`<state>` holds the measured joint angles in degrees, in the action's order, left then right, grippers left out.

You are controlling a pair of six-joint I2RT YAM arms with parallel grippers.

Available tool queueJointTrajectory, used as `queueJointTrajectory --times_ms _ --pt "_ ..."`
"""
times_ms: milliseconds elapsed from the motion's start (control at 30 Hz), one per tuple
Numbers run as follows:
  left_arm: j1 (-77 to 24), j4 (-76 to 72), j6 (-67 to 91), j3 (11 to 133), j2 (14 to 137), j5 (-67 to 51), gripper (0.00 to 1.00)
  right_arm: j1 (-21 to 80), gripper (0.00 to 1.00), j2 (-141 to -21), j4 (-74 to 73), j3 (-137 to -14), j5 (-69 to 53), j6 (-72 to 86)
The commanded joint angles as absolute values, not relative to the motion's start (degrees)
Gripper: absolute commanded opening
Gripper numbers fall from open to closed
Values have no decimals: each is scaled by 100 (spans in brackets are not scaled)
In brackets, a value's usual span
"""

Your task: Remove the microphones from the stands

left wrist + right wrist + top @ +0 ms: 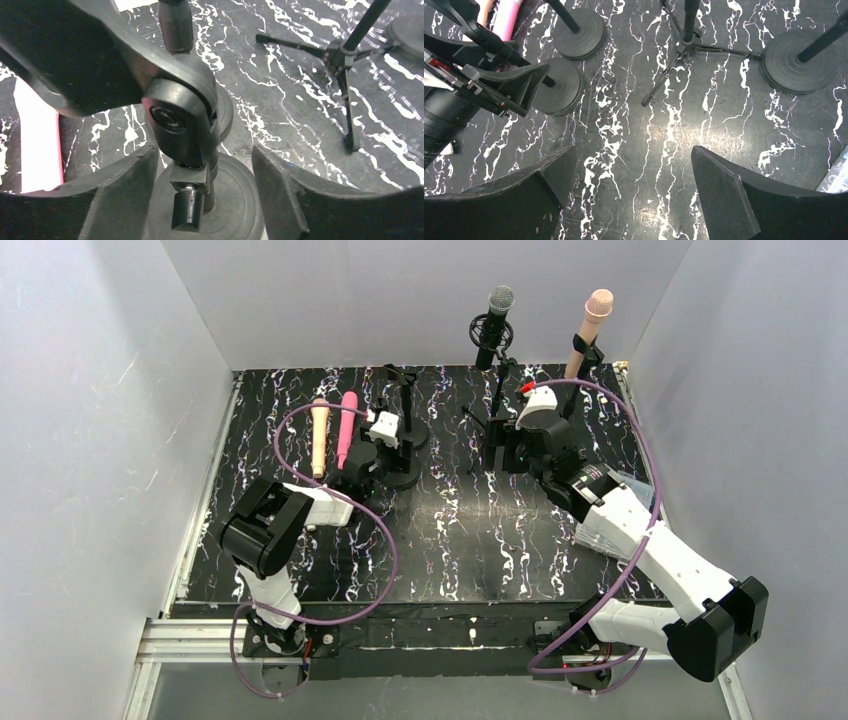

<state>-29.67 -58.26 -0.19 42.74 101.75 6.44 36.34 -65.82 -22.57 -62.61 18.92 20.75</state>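
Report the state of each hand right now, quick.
Left hand: open, microphone stand's joint between its fingers, not gripped.
Right hand: open, holding nothing.

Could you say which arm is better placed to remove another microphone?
Right, probably: the right tool, open, sits near the black microphone and beige microphone on stands; the left tool straddles an empty stand.
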Motion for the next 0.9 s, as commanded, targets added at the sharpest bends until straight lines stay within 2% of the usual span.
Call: queueJointTrajectory --times_ms 0,100,133,300,600,867 --pt "-2953 -5896 104 4153 9608 718 77 3597 94 -6632 -2096 -6640 1910 1980" --pt "-2960 -5502 257 4080 9265 739 97 3571 95 -6725 -2137 -6806 1941 1977" --pt "-2954 -5280 331 4090 9120 774 98 3564 96 -6774 -2155 -6876 1942 1978" --pt "-2953 -3992 664 4210 8483 1008 98 3543 98 -6983 -2203 -7109 1925 1986" --pt "-2950 -2587 923 4171 7487 1168 98 3402 98 -7379 -2312 -7614 1899 1887" --pt "-2910 -293 1301 5074 6760 1587 98 3010 98 -7808 -2486 -8229 2089 1631"
